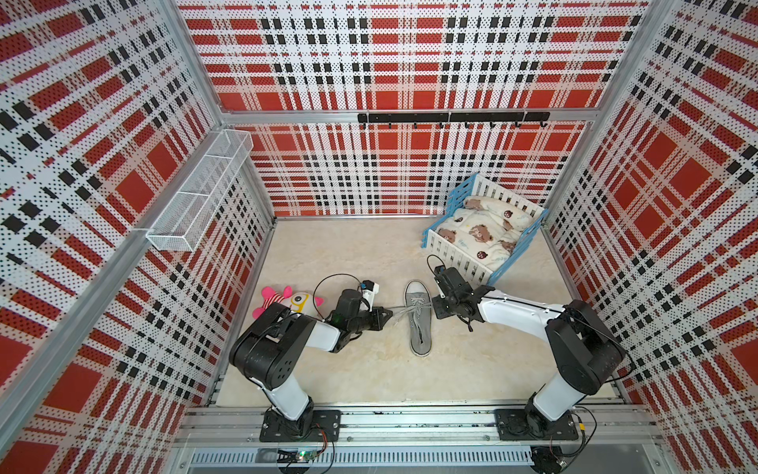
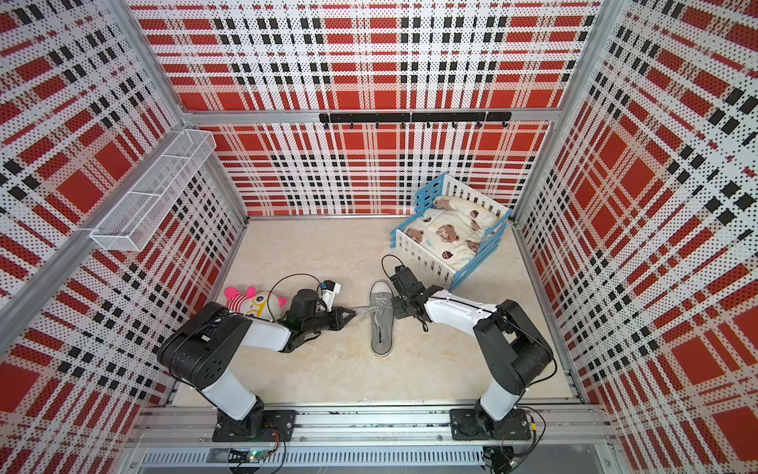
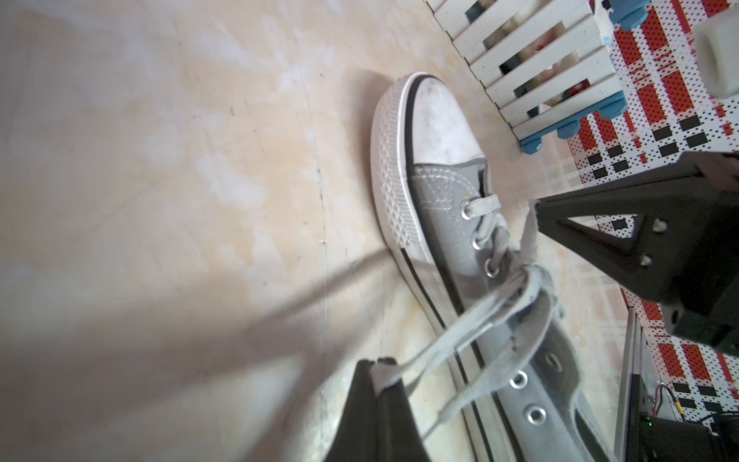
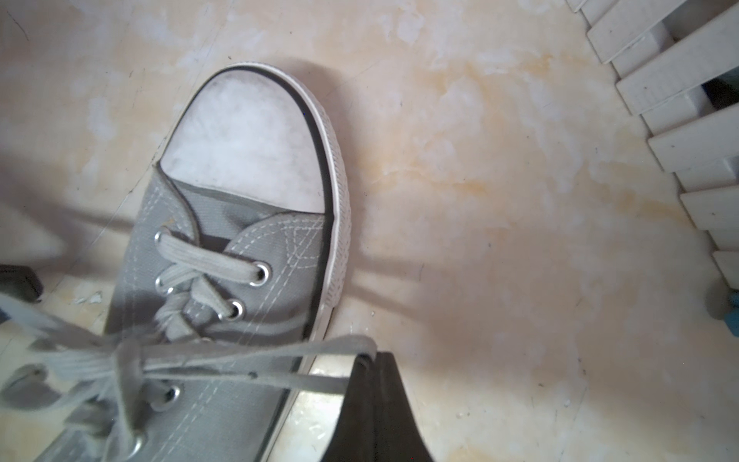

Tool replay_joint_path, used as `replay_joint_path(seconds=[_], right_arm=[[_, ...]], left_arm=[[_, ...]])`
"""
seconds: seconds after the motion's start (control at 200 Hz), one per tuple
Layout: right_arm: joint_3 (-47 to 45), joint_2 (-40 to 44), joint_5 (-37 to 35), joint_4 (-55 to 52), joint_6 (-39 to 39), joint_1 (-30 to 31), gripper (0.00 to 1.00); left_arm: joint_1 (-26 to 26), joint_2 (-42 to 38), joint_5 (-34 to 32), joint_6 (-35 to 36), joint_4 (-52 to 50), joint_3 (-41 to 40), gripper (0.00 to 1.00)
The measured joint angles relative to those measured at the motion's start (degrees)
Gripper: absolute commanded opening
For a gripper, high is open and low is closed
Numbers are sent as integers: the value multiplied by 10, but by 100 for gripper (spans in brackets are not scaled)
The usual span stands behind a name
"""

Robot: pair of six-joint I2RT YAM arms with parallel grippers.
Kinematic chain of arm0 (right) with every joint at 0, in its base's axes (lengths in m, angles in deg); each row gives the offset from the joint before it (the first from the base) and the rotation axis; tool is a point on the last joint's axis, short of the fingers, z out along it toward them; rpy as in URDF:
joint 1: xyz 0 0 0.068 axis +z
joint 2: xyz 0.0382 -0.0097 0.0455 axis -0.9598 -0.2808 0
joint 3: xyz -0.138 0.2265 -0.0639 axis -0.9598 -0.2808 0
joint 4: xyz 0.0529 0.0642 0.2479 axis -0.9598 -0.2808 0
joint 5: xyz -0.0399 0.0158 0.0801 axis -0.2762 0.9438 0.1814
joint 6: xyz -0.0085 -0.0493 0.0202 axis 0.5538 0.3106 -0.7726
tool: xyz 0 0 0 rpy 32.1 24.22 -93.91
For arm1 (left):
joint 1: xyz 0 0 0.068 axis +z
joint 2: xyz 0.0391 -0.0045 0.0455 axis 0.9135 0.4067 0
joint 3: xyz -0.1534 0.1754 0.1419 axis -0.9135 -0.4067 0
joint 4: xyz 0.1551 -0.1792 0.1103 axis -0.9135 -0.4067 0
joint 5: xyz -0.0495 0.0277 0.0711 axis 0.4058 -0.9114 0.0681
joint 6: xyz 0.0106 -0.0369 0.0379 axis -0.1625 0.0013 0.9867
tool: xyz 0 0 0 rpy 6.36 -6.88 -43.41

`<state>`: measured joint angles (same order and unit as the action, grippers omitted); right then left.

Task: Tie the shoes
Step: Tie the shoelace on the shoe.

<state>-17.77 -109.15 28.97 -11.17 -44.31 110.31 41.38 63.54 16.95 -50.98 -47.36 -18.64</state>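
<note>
Top view: the shoe (image 1: 418,324) is lying between left end effector (image 1: 387,317) and right end effector (image 1: 436,304). Left wrist: we are pinching one lace loop (image 3: 452,330). Right wrist: we are pinching another; knot (image 4: 126,356) formed, and we are judging tightening as remaining.

White shells and black joints on left arm (image 1: 326,333) and right arm (image 1: 512,314); thin black cables (screws dot triangular fingers (image 3: 592,204)).

Bright even light, soft shadows; top views bow at edges (wrist close-ups blur).
</note>
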Motion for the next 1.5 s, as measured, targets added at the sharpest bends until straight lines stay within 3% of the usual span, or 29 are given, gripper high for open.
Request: replay_joint_path(seconds=[0.481,1.067,1.157,1.393,1.503], right_arm=[[-3,-14,5,1,0,-21,0],[-6,-16,61,10,13,-47,0],[-6,-16,72,10,19,-50,0],[-10,0,126,8,34,-69,16],[-16,31,160,7,38,-81,26]], left_arm=[[12,-7,1,0,-2,-17,0],[12,-6,6,1,-2,-17,0],[9,-6,6,1,-3,-17,7],[6,-41,-9,-1,-16,-28,34],[6,-78,-34,0,-27,-40,40]])
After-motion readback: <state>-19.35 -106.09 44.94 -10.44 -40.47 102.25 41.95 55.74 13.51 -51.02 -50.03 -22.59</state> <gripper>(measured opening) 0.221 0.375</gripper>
